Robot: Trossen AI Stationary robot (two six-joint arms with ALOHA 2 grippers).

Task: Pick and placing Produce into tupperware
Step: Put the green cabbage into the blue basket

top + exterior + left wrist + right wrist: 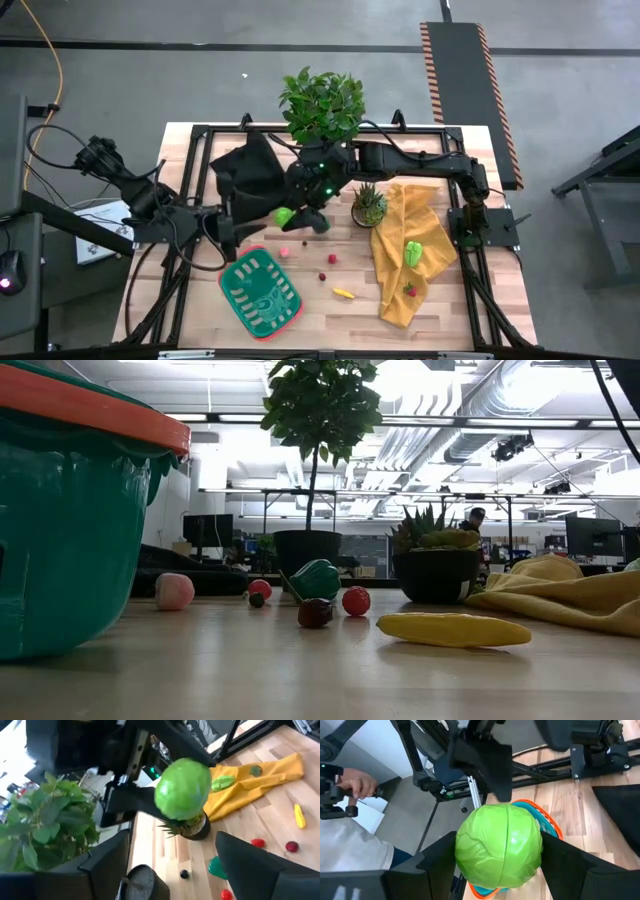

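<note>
A green toy cabbage (499, 845), also visible in the high view (284, 215), hangs in the air with my right gripper (294, 210) shut on it, on the far side of the green, red-rimmed tupperware (262, 292). My left gripper (175, 880) stands open just left of the cabbage, touching nothing. On the table lie other produce: a pink piece (284, 252), a red one (331, 259), a dark one (322, 275) and a yellow one (343, 293). A green piece (413, 252) and a red one (409, 290) rest on the yellow cloth (400, 300). My right gripper pinches the cabbage between its two fingers, one on each opposite side (462, 857) (537, 855). The fingers reach in from the table's right, slanting a little downward. The cabbage is lifted clear of the table, with the tupperware's rim (549, 822) showing beyond and below it.
A small spiky potted plant (368, 205) stands beside the yellow cloth. A large leafy potted plant (322, 105) and a black cloth (250, 170) sit at the far side. A person's hand (357, 785) shows beyond the table's left. Bare wood lies near the front edge.
</note>
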